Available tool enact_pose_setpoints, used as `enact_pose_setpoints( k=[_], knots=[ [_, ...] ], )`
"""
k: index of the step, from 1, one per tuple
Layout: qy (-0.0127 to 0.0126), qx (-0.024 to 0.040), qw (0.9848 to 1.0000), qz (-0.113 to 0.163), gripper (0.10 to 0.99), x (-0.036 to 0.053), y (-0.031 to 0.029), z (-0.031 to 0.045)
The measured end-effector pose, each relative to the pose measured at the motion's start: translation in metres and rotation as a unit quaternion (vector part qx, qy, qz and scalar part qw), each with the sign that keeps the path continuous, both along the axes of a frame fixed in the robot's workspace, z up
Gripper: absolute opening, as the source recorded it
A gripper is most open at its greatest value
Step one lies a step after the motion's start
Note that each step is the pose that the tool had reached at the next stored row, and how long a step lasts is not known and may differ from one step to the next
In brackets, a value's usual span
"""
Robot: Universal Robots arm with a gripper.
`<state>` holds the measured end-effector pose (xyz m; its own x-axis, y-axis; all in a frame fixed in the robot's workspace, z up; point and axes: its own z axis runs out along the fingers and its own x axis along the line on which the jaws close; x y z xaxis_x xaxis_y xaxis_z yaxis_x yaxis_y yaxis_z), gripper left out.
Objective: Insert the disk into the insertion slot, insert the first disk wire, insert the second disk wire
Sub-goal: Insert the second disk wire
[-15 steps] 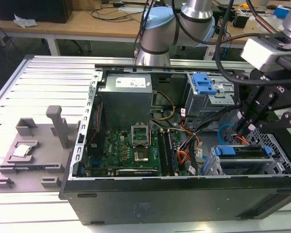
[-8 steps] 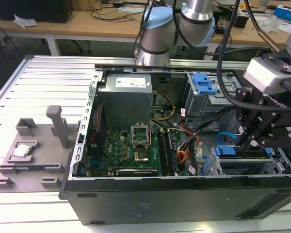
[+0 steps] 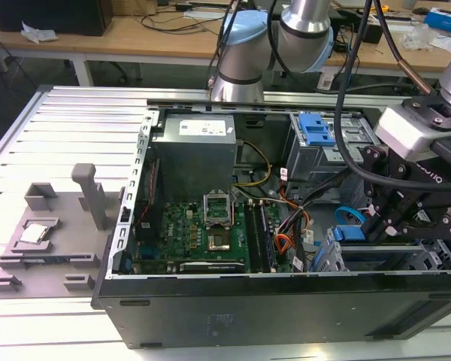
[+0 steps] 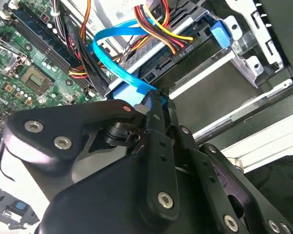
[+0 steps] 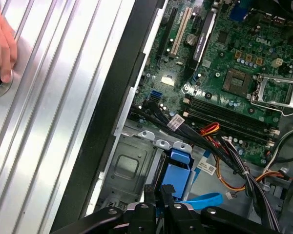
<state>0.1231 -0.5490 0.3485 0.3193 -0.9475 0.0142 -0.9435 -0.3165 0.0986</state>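
The fingers [image 4: 156, 100] of the robot's gripper [image 3: 395, 226] are pressed together on the end of the second disk wire [image 4: 115, 58], a thin, flat, light-blue cable, deep inside an open computer case [image 3: 210, 316] lying on a ribbed metal surface [image 3: 52, 128]. In the second wrist view the cable loops up from the pinched end, past a bundle of orange, red and yellow wires [image 4: 158, 27], and the fingertips sit just beside the back edge of the disk [image 4: 173, 61], which lies in its blue carrier inside the grey insertion slot [image 4: 254, 53]. In the exterior view the gripper hangs over the case's right end, near the drive cage, with the green circuit board [image 3: 203, 233] to its left and the grey power supply [image 3: 195, 150] farther back. In the first wrist view the blue cable [image 5: 202, 200] and the blue carrier [image 5: 178, 173] appear just beyond the fingertips, and a person's hand [image 5: 2, 46] rests on the ribbed surface well apart from the case.
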Motion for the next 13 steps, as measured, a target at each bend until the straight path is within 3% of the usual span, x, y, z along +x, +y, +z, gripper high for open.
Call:
enact_pose_setpoints(
  k=[2,6,9,13],
  knots=[
    [0.0,-0.0001,0.9998,-0.018,0.165,-0.0001,0.0,-0.0001],
    [0.0,-0.0009,0.9981,-0.062,0.165,0.0,0.0,-0.0001],
    [0.0,-0.0015,0.996,-0.09,0.165,0.0,0.0,-0.0003],
    [-0.0001,-0.0025,0.9919,-0.127,0.165,0.0,0.0,-0.0005]
  ],
)
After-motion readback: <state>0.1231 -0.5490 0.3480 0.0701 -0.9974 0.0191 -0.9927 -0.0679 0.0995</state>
